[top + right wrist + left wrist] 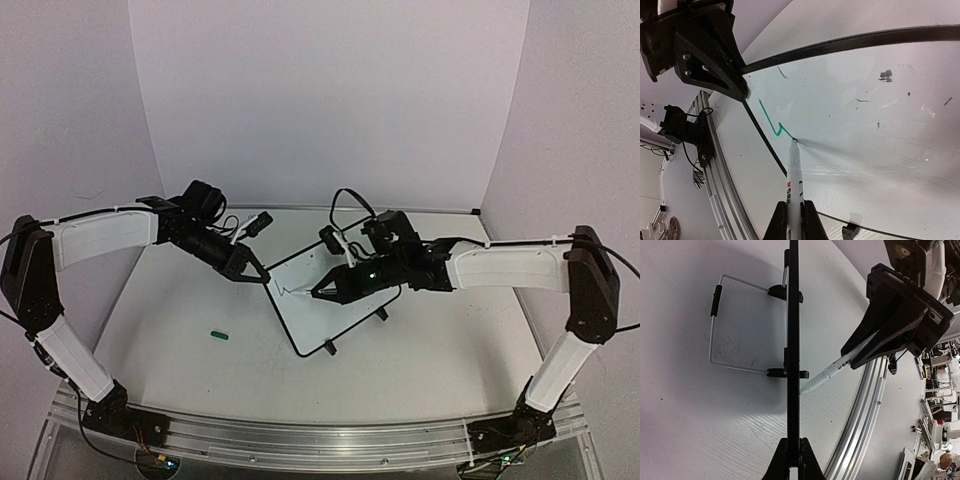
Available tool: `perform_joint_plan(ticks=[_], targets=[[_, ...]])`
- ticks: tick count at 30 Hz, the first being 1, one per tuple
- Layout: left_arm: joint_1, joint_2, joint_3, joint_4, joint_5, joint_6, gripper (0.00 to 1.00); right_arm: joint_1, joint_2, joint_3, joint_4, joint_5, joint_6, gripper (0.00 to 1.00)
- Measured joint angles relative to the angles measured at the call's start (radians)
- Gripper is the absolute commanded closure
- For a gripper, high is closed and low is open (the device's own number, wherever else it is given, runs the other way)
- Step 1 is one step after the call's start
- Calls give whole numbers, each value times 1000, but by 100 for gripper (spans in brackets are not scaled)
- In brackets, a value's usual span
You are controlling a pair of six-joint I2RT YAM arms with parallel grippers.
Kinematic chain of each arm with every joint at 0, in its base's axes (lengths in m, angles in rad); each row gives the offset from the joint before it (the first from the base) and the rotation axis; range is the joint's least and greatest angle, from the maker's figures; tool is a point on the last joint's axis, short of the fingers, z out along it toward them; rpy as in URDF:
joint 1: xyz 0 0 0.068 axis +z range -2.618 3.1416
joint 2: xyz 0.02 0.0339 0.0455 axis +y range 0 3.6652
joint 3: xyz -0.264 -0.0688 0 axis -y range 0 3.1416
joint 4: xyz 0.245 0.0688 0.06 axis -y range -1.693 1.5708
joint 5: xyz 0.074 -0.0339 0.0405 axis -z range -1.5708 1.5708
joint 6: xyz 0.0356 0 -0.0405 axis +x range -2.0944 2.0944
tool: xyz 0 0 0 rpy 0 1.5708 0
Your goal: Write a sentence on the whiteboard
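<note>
One green squiggle [771,120] is on the whiteboard [315,322] — right pincer [794,214] tight on the pen [794,172], left pincer [792,452] tight on its edge — most writing is left.

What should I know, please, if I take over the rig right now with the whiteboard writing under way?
Left gripper: shut on the whiteboard at its frame edge, steadying it.
Right gripper: shut on the marker, tip touching the board.
A small green piece, possibly the cap, lies on the table to the board's left.
Done: one short green zigzag stroke.
Left: nearly the whole sentence.
</note>
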Motion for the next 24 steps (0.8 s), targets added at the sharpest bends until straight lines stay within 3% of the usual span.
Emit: perform_joint_plan(ticks=[24], targets=[[0, 0, 2, -3, 1, 1, 100, 0, 0, 80, -16, 42, -10, 100]])
